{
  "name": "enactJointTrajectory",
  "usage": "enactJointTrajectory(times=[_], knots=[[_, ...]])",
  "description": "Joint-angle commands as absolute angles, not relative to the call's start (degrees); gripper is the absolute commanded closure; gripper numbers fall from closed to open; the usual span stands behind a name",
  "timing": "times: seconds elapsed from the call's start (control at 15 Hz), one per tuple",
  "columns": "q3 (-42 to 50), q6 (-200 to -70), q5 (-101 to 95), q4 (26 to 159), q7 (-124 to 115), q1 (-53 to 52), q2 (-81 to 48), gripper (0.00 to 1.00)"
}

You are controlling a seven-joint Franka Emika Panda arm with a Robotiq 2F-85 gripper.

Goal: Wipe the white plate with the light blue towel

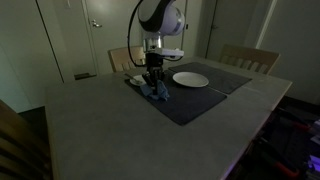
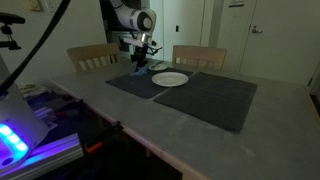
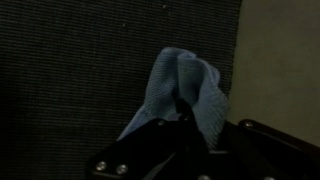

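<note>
The arm is being held bent above the desk's far edge, with the end effector being pointed down at a slight tilt. Its fingers are being pressed together on the light blue towel, which is being bunched into an upright peak on the dark mat near that edge. The white plate is being left just beside the towel, apart from it, on the same mat. Wooden chairs are standing behind the far edge. The towel's long axis cannot be told.

The towel is soft, creased cloth — the placemat coarse-woven, matt; the plate glossy.
</note>
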State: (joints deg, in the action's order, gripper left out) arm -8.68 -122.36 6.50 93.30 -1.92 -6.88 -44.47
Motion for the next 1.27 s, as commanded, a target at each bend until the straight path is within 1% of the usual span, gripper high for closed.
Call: enactJointTrajectory(times=[0.0,0.07,0.2,0.4,0.47,0.73,0.8,1.2], knots=[[-7.86,-121.31,5.41,91.64,0.10,-7.32,-45.95,0.98],[-7.68,-120.31,4.56,91.47,0.61,-7.46,-45.60,0.69],[-7.52,-119.74,3.36,91.56,1.34,-7.56,-44.63,0.58],[-7.65,-118.99,2.21,91.32,2.47,-7.32,-43.55,0.36],[-7.90,-119.80,2.19,94.39,2.72,-7.13,-41.07,0.30],[-7.80,-120.24,2.01,96.39,2.92,-7.02,-38.25,0.02],[-7.68,-120.17,1.97,96.97,2.66,-7.01,-37.42,0.00],[-8.02,-121.43,3.34,101.59,3.59,-6.03,-31.62,0.00]])
